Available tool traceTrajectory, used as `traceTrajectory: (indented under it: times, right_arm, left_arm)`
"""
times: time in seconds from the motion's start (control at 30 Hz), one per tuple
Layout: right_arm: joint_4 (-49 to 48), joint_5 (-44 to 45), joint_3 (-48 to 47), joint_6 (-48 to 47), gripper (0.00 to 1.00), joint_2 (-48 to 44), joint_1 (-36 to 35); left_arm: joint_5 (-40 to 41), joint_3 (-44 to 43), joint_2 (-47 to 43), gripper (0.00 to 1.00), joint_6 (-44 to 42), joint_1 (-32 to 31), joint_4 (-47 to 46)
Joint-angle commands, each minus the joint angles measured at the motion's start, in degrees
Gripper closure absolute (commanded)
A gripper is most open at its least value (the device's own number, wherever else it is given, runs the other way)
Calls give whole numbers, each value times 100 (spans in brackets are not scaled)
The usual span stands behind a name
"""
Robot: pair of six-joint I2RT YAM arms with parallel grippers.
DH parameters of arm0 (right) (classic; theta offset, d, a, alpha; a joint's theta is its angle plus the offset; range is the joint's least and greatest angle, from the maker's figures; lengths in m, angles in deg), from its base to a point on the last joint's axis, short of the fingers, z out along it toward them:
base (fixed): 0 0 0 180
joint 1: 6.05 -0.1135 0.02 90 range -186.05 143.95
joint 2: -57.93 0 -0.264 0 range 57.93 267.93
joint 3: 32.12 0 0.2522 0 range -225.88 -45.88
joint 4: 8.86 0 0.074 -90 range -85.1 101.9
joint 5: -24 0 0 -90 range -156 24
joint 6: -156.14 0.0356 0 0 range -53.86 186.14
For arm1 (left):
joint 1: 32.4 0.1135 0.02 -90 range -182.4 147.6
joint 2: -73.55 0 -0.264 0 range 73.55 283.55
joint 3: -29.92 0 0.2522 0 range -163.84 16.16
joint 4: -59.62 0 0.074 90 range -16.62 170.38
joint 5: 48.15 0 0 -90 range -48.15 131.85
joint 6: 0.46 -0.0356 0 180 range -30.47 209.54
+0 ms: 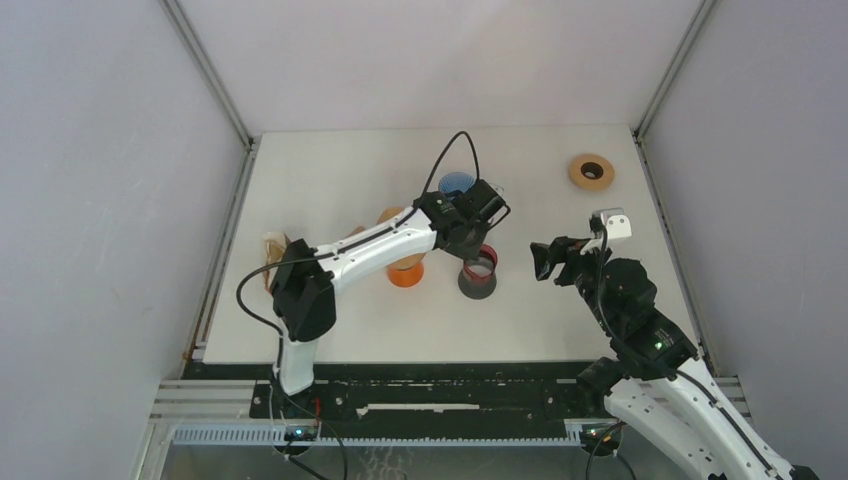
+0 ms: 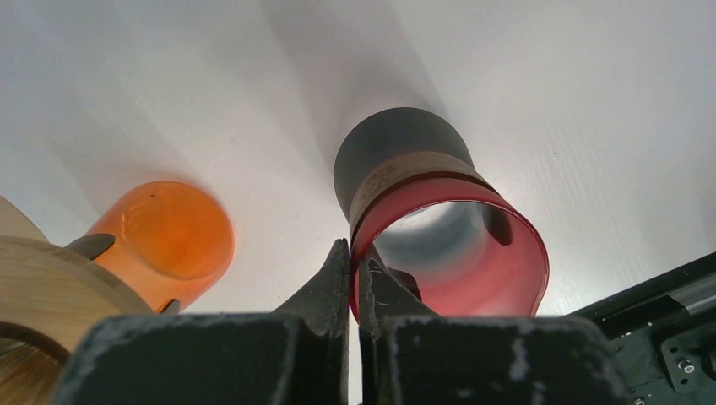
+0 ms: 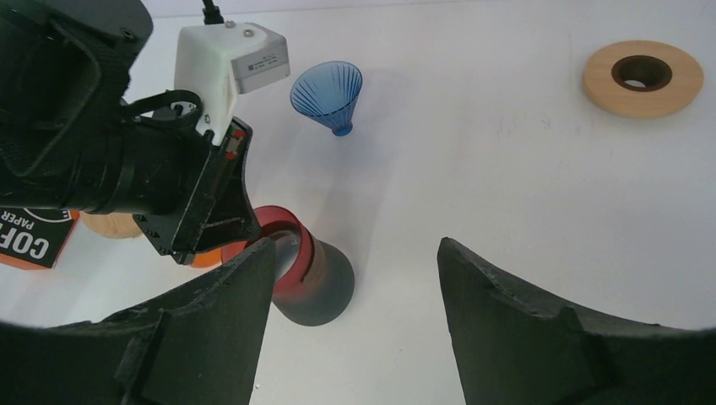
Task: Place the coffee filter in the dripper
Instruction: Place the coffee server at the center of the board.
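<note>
Your left hand (image 2: 353, 253) is closed at the near rim of the red dripper (image 2: 447, 245). The thin wall looks nipped between its fingers, probably to steady the dripper, since no paper shows there. Your right hand (image 3: 355, 249) hangs beside that dripper with its fingers apart and empty, placed to fetch or receive. The orange dripper (image 2: 165, 232) stands just left of the red one. The filter is in neither hand. I take the tan paper (image 1: 275, 245) at the left of the tabletop (image 1: 330, 330) for it.
</note>
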State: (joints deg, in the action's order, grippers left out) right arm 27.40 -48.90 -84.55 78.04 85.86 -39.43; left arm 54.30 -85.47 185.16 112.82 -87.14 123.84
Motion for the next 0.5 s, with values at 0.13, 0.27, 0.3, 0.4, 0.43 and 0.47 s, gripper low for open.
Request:
traceTrajectory:
  times: [0.13,0.27,0.3,0.4,0.43,0.47]
  right_arm:
    - [-219,35,-23,40,22,31,34]
    - [-216,21,-19,41,22,31,32]
    - [-214,17,-18,40,22,23,34]
    - [-202,17,-20,40,22,8,39]
    - [-196,19,-17,40,22,6,42]
    - [-199,25,-17,47,22,6,43]
  left_arm:
    - [-204,-326,9,92,-90,110,-256]
    - [-255,-264,46,88,-71,138,-283]
    - [-261,-254,43,86,-67,143,-282]
    - [-252,-227,13,82,-61,165,-284]
    - [-240,-221,-4,81,-68,174,-282]
    - [-235,-218,-14,80,-70,176,-282]
